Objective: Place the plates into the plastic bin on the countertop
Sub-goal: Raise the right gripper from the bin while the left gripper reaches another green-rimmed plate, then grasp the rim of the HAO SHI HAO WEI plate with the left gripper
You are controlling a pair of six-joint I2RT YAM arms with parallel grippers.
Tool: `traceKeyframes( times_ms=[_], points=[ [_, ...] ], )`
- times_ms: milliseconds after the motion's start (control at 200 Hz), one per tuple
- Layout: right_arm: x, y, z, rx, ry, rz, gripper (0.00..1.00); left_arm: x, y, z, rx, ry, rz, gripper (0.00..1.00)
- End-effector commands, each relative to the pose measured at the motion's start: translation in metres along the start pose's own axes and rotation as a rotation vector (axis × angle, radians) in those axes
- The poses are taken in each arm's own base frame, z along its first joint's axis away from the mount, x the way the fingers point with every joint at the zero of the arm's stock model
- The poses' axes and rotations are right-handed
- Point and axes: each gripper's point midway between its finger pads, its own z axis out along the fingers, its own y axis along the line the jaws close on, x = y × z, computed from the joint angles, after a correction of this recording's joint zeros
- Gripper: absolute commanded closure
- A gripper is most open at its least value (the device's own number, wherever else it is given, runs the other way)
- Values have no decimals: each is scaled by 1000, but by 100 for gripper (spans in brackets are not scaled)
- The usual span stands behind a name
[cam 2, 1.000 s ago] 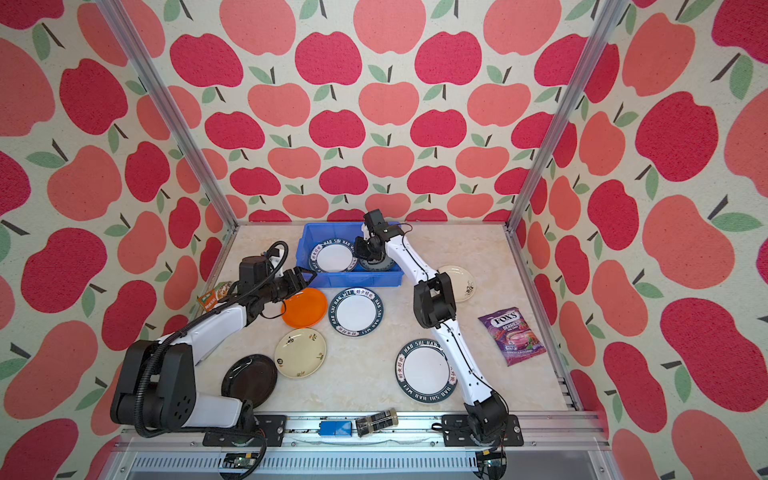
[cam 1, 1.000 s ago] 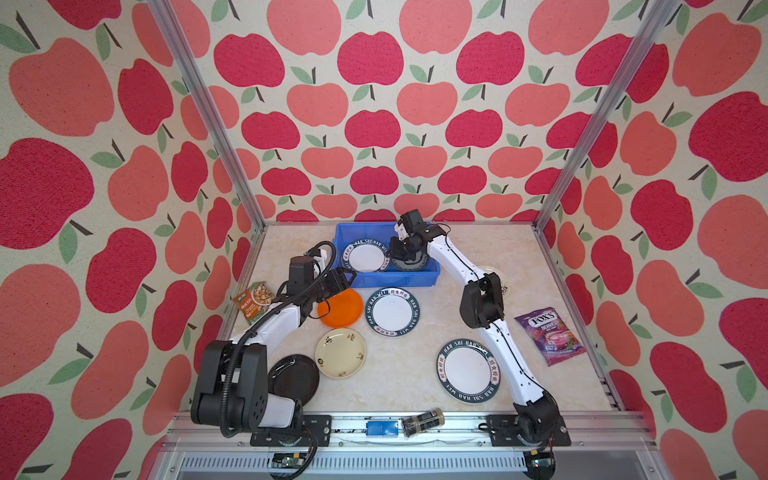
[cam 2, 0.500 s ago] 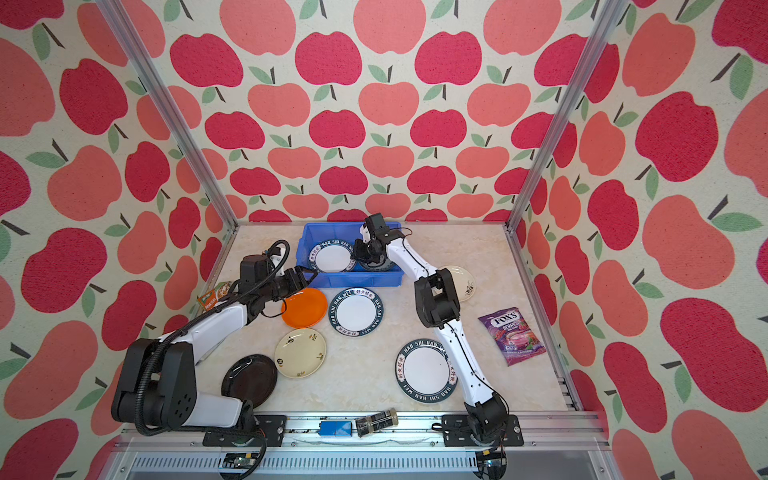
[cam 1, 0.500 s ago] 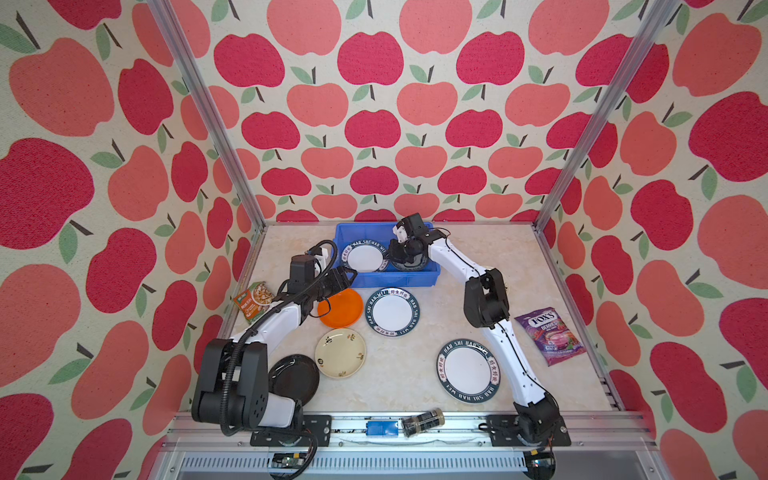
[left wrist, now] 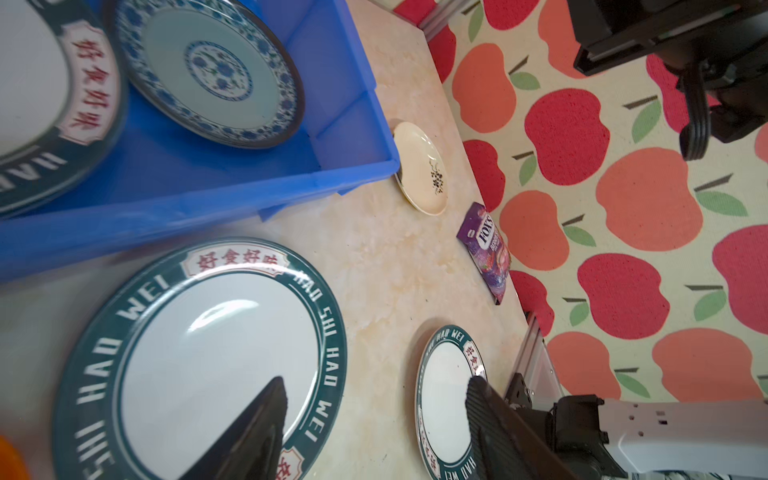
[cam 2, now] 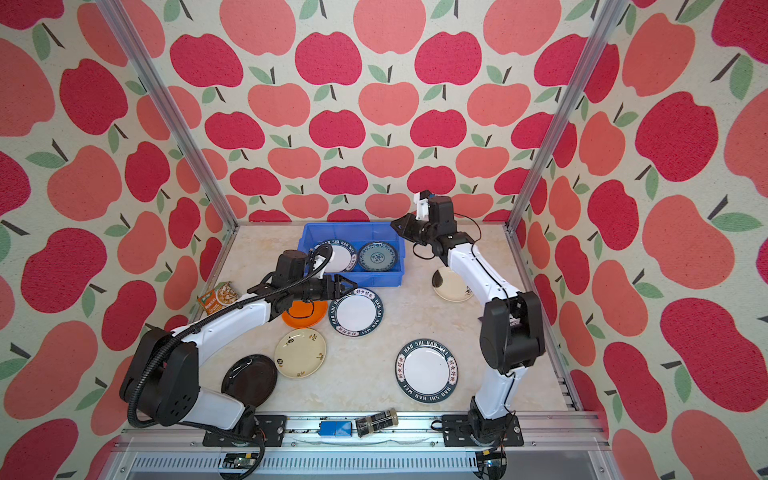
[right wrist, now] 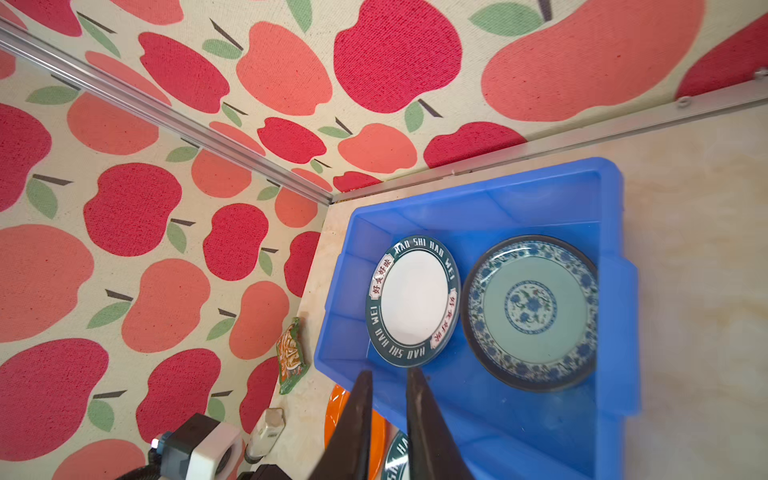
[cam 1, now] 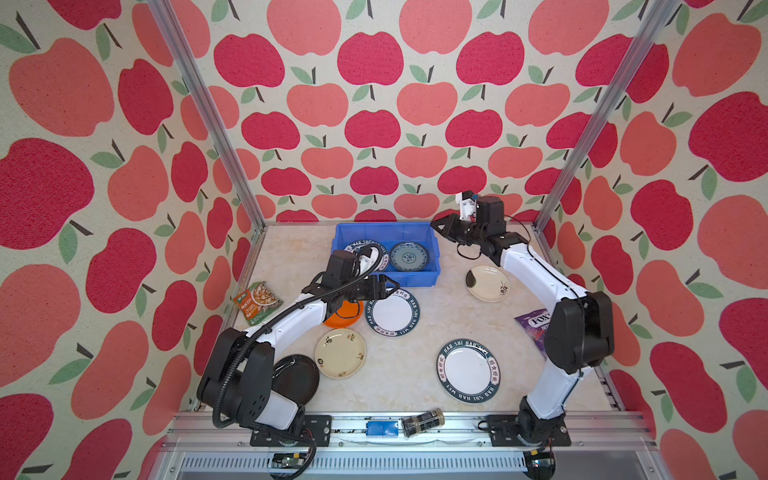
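The plates are split between the bright blue rectangular plastic bin and the pale cream marble-patterned countertop on which it stands, at the back, well short of the side rails. Inside, a glossy white lettered-rim plate and a teal flower-patterned plate lie flat and abreast, spanning most of its width below the rolled rim. Just before the bin's front wall lies a second white lettered-rim plate, with a smooth orange plate just beside it and half under the left arm. A cream plate sits near both, and a shiny black plate is partly hidden by that arm's base. A third white lettered-rim plate lies alone toward the front, bare marble all round it, and a cream plate with a dark sprig lies right of the bin beside the right arm. The broadest bare stretch lies right of the middle of the countertop. The left gripper hangs over the second plate's far rim, jaws wide and empty; whether it touches I cannot tell. The right gripper is above the bin's back right corner, jaws narrow with a slim gap, holding nothing. A crinkled green packet lies by the left rail, a purple packet by the right.
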Motion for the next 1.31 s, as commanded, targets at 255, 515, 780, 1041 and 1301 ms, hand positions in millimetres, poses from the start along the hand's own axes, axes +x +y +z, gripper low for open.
traceKeyframes(
  times_ms=[255, 515, 780, 1041, 1301],
  points=[
    [81, -54, -92, 209, 26, 39, 79, 90, -65, 89, 177, 442, 115, 44],
    [89, -72, -141, 269, -44, 70, 78, 139, -61, 108, 206, 639, 98, 50],
    [95, -80, -156, 282, -63, 90, 78, 182, -57, 122, 200, 775, 73, 55],
    [100, -86, -154, 275, -48, 102, 77, 187, -49, 128, 179, 777, 27, 61],
    [102, -89, -148, 263, -38, 115, 77, 187, -38, 124, 125, 769, 18, 57]
  ],
)
